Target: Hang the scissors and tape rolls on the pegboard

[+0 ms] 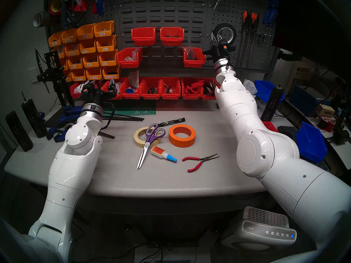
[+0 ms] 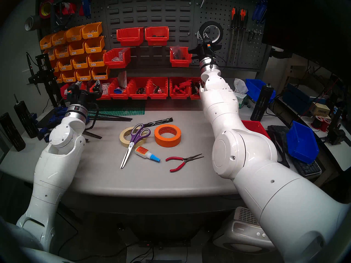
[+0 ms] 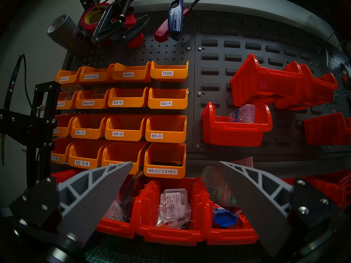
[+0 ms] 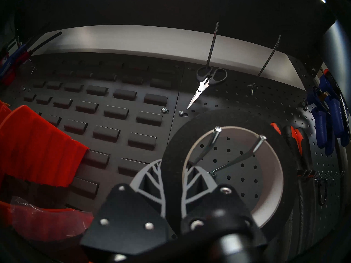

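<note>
Black tape roll (image 4: pixel 224 162) is pinched at its left rim by the right gripper (image 4: pixel 173 183) against the pegboard (image 4: pixel 237 97), ringing two hook (image 4: pixel 212 145) prongs. Scissors (image 1: pixel 149 141) lie mid-worktop (image 1: pixel 114 173) across the cream roll (image 1: pixel 139 136), beside the orange roll (image 1: pixel 182 135). Left gripper (image 3: pixel 175 173) gapes wide, empty.

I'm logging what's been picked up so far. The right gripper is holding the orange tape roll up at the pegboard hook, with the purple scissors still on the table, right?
Not quite: the right gripper is shut on the black tape roll, as the right wrist view shows, at the hook on the pegboard. The orange tape roll lies on the table beside the purple scissors.
</note>
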